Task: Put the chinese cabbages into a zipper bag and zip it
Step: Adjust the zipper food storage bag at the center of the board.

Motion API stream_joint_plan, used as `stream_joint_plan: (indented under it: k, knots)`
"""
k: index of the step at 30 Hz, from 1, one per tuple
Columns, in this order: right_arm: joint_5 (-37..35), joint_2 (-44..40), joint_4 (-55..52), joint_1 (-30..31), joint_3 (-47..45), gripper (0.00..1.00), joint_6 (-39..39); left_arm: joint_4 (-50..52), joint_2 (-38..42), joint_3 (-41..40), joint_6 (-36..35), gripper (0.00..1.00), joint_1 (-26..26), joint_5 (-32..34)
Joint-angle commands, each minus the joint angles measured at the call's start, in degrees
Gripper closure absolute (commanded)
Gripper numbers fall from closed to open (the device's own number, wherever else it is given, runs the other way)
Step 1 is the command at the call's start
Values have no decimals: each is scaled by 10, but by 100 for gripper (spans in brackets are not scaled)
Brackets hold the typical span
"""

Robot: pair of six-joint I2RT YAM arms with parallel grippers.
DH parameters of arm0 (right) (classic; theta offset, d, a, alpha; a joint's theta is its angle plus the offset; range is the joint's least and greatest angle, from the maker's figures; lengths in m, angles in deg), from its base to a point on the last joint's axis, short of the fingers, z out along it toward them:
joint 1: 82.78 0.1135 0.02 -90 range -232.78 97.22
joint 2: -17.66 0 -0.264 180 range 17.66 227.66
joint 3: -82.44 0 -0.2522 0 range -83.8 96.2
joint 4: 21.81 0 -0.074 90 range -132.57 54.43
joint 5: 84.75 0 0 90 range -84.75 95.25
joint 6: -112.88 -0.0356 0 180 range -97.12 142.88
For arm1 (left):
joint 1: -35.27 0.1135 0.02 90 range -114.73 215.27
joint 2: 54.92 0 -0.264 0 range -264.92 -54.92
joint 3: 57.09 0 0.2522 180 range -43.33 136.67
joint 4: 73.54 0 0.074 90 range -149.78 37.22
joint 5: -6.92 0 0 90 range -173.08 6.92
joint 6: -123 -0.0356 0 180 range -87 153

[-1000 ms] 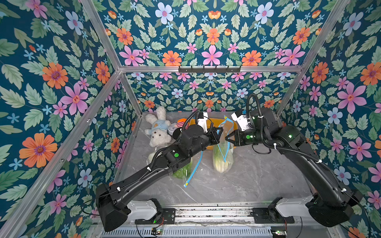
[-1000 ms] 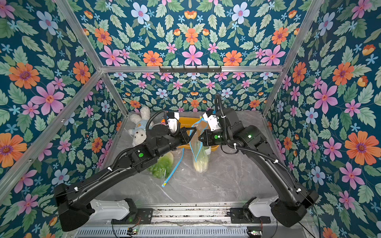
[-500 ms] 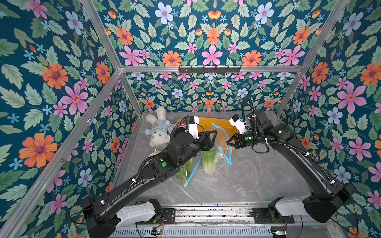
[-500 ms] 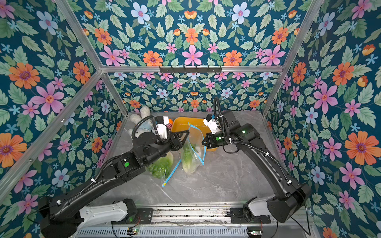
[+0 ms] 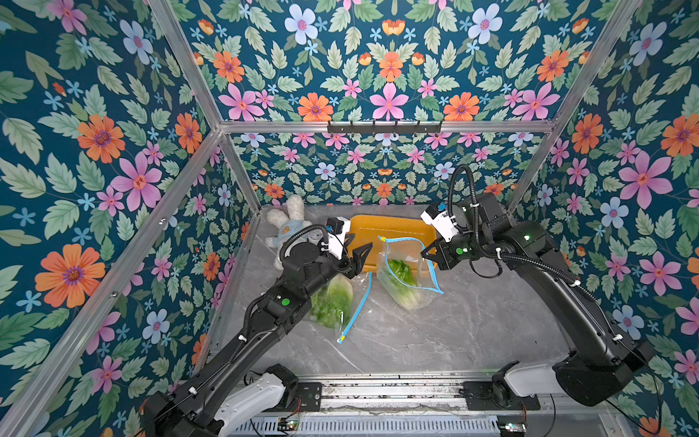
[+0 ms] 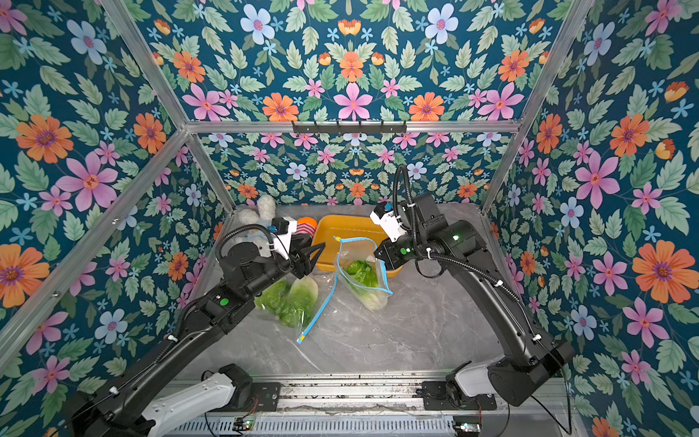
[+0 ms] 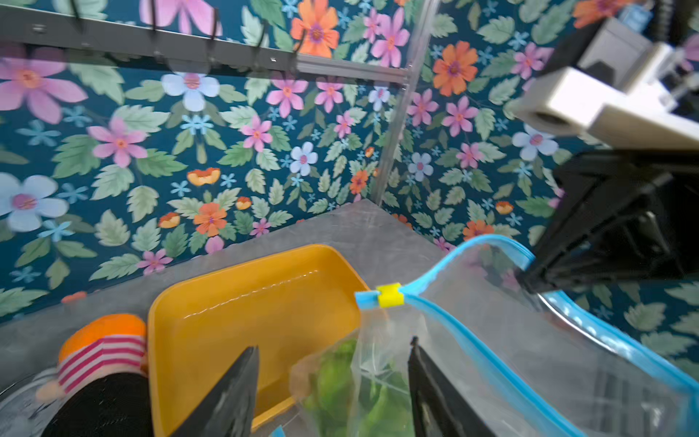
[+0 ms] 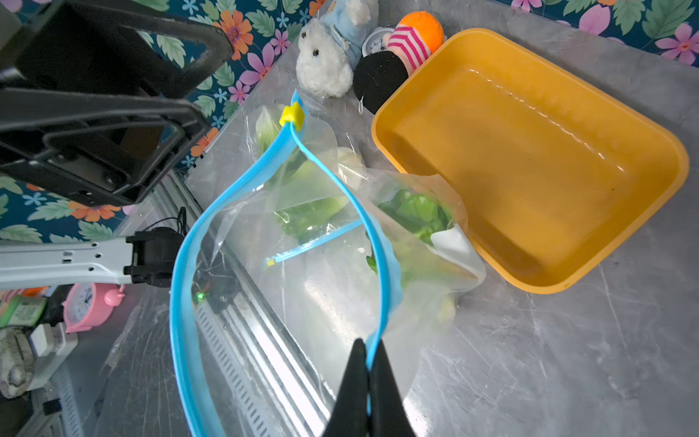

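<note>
Cabbage count first: 1 chinese cabbage is seen inside the clear zipper bag, which is held up over the marble table. The leafy end is up and the pale base is down at the bag's bottom, which looks to be resting on the table. The bag's mouth is gaping wide, and the yellow slider is parked at 1 end of the blue zip track.

The right gripper is clamped tight on that blue rim, jaws pinched together with only the strip between them. The left gripper is spread apart and nothing is gripped by it. It's hung just beside the slider end of the bag, not touching it, over the near edge of the yellow tray.

2 more cabbages are laid side by side next to the left arm, apparently wrapped in a 2nd clear bag flat on the table, with its blue zip edge on the side facing the held bag. Whether that 1 is zipped can't be told.

A white plush bunny and a striped doll are tucked in the far corner beside the tray.
</note>
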Motion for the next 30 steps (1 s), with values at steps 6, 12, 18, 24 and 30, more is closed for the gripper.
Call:
stream_joint_plan:
  k: [6,12,18,24,30]
  knots:
    - [-13,-8,-13,0,-15,100,82,-109,-13,-59,-79,34,59,-167]
    - [-28,-19,-3,-4,-19,100,107,-181,-57,-58,-61,35,103,-261]
    - [-14,-23,2,-12,4,100,128,-194,-133,0,-61,34,111,-343]
    - [-1,-17,0,-17,17,100,136,-212,-209,57,-53,34,110,-421]
    - [4,-14,5,-25,16,100,134,-172,-240,97,-85,45,96,-459]
